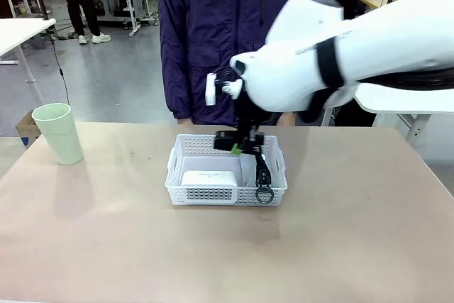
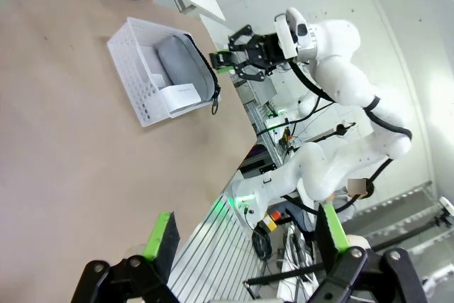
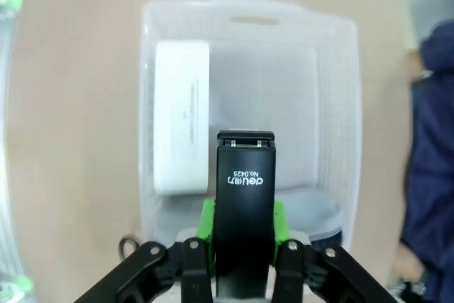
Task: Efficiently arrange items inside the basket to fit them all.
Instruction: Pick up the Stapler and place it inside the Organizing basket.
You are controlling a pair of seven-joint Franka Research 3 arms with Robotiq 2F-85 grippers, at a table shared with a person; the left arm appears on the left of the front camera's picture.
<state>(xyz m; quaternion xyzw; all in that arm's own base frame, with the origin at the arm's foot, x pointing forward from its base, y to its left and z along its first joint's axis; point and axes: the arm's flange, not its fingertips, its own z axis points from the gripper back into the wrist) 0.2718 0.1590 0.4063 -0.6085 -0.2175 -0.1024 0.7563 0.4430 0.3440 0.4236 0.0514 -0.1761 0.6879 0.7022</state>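
Right gripper (image 1: 239, 148) is above the white perforated plastic basket (image 1: 186, 188), green pads clamped on a black stapler (image 1: 227, 141). In the right wrist view the stapler (image 3: 245, 182) points toward 12 o'clock from between the fingers, white print on its top, with the basket (image 3: 339, 104) open underneath.

Inside, a white rounded box (image 1: 209, 177) sits toward the basket's 7 o'clock corner in the front view. A grey soft pouch (image 2: 186, 69) lies beside it. The pouch's black strap (image 1: 262, 172) runs over the rim at 5 o'clock, and its metal ring (image 1: 264, 195) hangs outside the wall.

The pale green cup (image 1: 58, 133) stands upright on the tan table (image 1: 340, 232), well apart from the basket, out at 9 o'clock.

Left gripper (image 2: 247, 235) hangs off the table's edge, fingers spread wide, nothing between them. From there the basket (image 2: 131, 69) sits up at 11 o'clock, with the right gripper (image 2: 234, 54) and its stapler just beside it. A person in a dark blue jacket (image 1: 213, 26) stands at the far side, 12 o'clock from the basket.
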